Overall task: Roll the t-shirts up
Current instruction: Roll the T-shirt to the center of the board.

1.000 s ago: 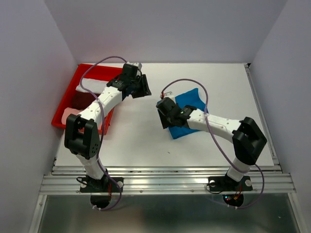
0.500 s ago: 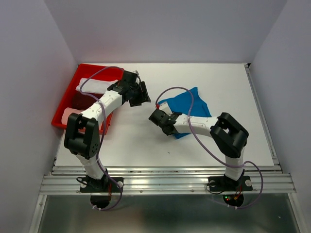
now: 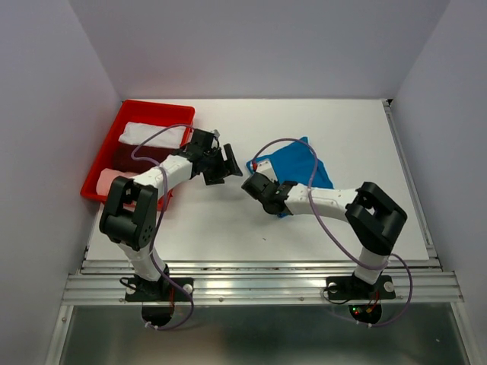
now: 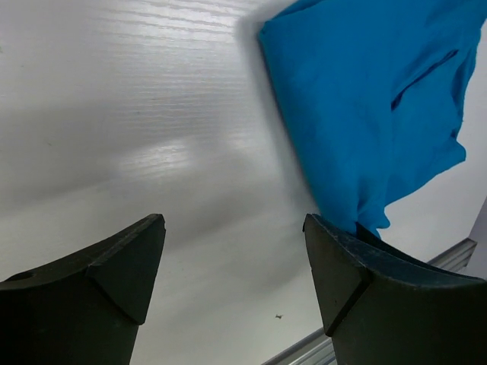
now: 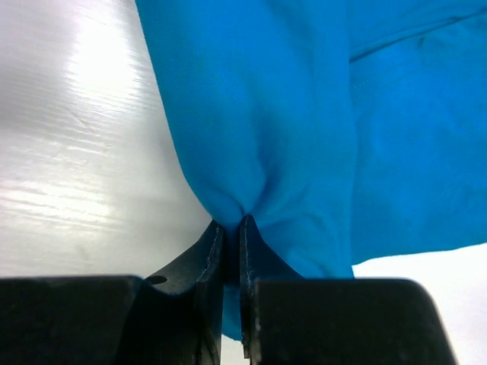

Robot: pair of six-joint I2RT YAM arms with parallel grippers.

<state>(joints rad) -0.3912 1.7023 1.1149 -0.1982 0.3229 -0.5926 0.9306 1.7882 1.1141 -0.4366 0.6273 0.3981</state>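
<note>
Bright blue short-sleeved cloth t-shirt (image 3: pixel 300 169) lies right of centre on the white table (image 3: pixel 228 228). It is bunched into a rough wedge rather than spread flat, so you can't yet read a clean long axis to roll along.

At your far left, about 10 o'clock on the table, the red plastic tray (image 3: pixel 156 105) holds a white t-shirt (image 3: pixel 152 134), a dark red t-shirt (image 3: pixel 133 157) and a pink t-shirt (image 3: pixel 106 182).

Next comes the left pincer (image 3: pixel 227 163), hanging over bare table with its jaws spread wide and nothing between them. The blue shirt's nearest corner sits at about 3 o'clock from it, near but apart.

Then the right pincer (image 3: pixel 255 185) is clamped on a pinch of blue cloth at the shirt's 8 o'clock edge, and the fabric puckers into the jaws. The rest of the shirt spreads away toward 2 o'clock from it.

By my read, your right arm has the shirt and your left is free and close. The coming move likely calls for the left pincer to reach toward its 3 o'clock and take a second corner, so you can draw the cloth flat between the two.
</note>
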